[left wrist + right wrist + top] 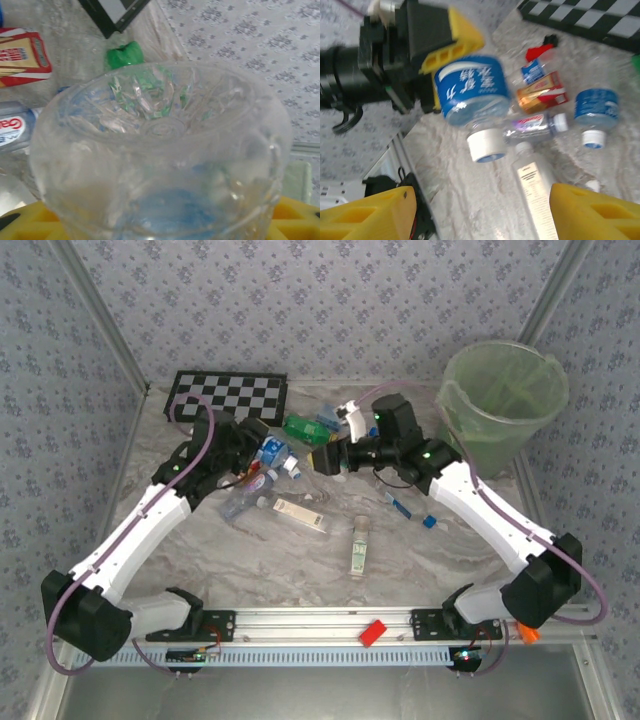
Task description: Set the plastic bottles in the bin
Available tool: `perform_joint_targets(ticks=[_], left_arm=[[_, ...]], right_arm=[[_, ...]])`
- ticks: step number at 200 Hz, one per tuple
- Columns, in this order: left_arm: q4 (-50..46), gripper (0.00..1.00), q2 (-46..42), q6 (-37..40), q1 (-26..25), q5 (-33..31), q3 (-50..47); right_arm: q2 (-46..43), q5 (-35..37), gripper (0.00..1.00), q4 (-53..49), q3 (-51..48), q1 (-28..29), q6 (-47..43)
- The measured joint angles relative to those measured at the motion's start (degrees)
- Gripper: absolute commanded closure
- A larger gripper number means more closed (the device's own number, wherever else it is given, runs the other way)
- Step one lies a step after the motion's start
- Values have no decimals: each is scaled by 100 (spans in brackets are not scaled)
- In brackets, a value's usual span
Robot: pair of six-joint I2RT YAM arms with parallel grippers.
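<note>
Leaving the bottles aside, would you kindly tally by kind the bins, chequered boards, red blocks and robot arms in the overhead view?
Bin: 1
Chequered board: 1
Red block: 1
Robot arms: 2
Total: 5

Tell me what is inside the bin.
Inside the bin, a thin liner lines the wall. The translucent near wall blurs the bottom; what lies there cannot be made out.

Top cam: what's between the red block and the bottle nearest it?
Nothing loose. In the top view, only bare marble table and the aluminium rail separate the red block from the green-labelled bottle.
</note>
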Motion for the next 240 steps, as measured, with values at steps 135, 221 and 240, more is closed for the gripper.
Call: perform_joint_targets(ticks=[135, 221, 240], left_arm=[[61, 42, -61, 103, -317, 46, 35], [109, 42, -238, 107, -417, 107, 35], [103, 40, -238, 122, -409, 103, 35]], right_arm=[[503, 223, 40, 22, 109, 444, -101], [640, 203, 69, 101, 184, 507, -133], [640, 129, 74, 107, 188, 509, -149]])
